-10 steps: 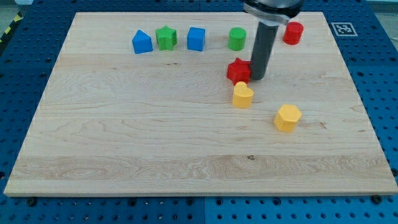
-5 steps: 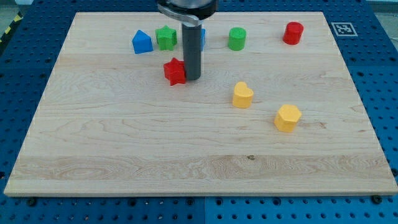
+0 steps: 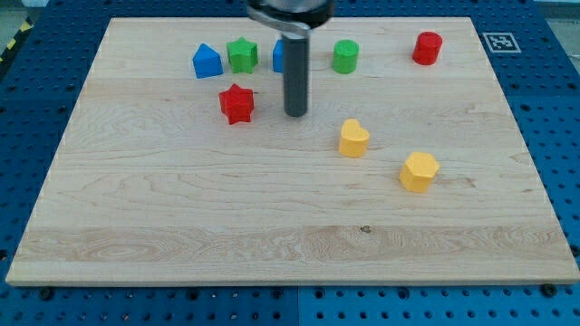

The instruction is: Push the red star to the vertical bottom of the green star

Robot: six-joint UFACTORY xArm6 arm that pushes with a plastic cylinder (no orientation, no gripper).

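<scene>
The red star (image 3: 236,103) lies on the wooden board (image 3: 272,208), just below and slightly left of the green star (image 3: 241,55), with a gap between them. My tip (image 3: 295,114) stands to the right of the red star, apart from it by about one block's width. The dark rod rises from the tip toward the view's top and partly hides the blue cube (image 3: 279,56).
A blue house-shaped block (image 3: 207,62) sits left of the green star. A green cylinder (image 3: 344,56) and a red cylinder (image 3: 427,47) lie along the top. A yellow heart (image 3: 353,139) and a yellow hexagon (image 3: 419,171) lie at the right of centre.
The red star has slid left across the board, from beside the yellow heart to below the green star. My tip pushed it there, then drew back to the right.
</scene>
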